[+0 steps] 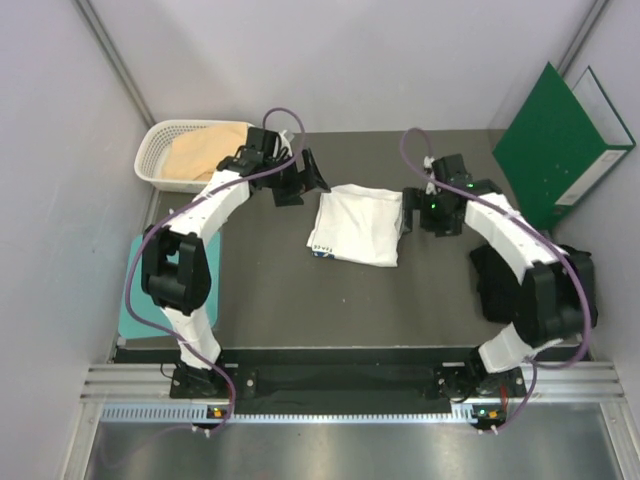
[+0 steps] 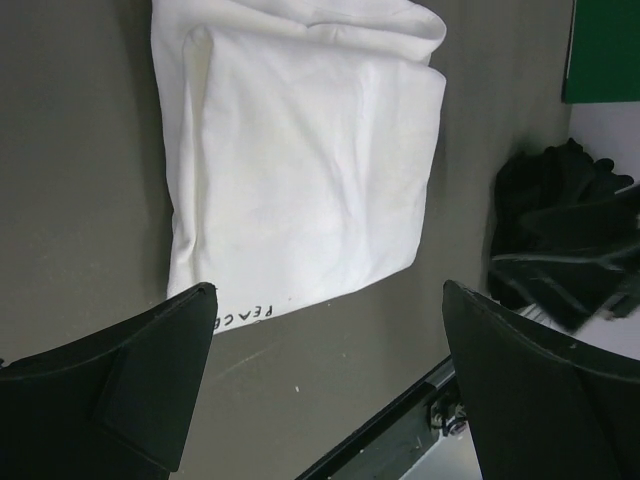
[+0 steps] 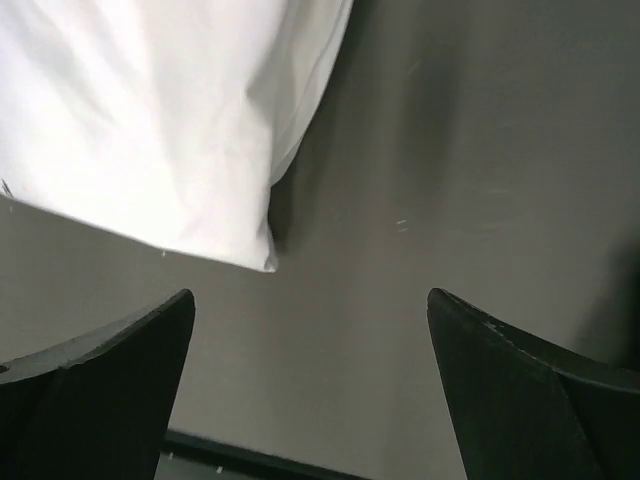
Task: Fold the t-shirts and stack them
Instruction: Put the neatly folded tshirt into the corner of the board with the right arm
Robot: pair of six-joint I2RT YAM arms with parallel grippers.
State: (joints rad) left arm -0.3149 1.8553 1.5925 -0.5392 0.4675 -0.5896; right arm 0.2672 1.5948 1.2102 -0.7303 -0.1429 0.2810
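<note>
Judging from the top camera, I take this as the middle of folding the white shirt. The white cloth t-shirt with dark lettering at its hem (image 1: 355, 226) lies folded into a rough rectangle in the middle of the dark grey table (image 1: 260, 290), and neither arm is touching it. My left gripper (image 2: 328, 290) hangs just off the shirt's left edge with its fingers spread wide and nothing between them. The right gripper (image 3: 310, 295) sits by the opposite edge, equally agape and empty.

The tan-peach crumpled t-shirt (image 1: 200, 152) sits in the white plastic mesh basket (image 1: 150, 160) at the far left. The black folded t-shirt (image 1: 492, 285) lies on the table's right side, partly hidden under my right arm.

So the black shirt looks done, the white one is still under way and the peach one remains. Next I would bring the right gripper down to the white shirt's right edge.
</note>
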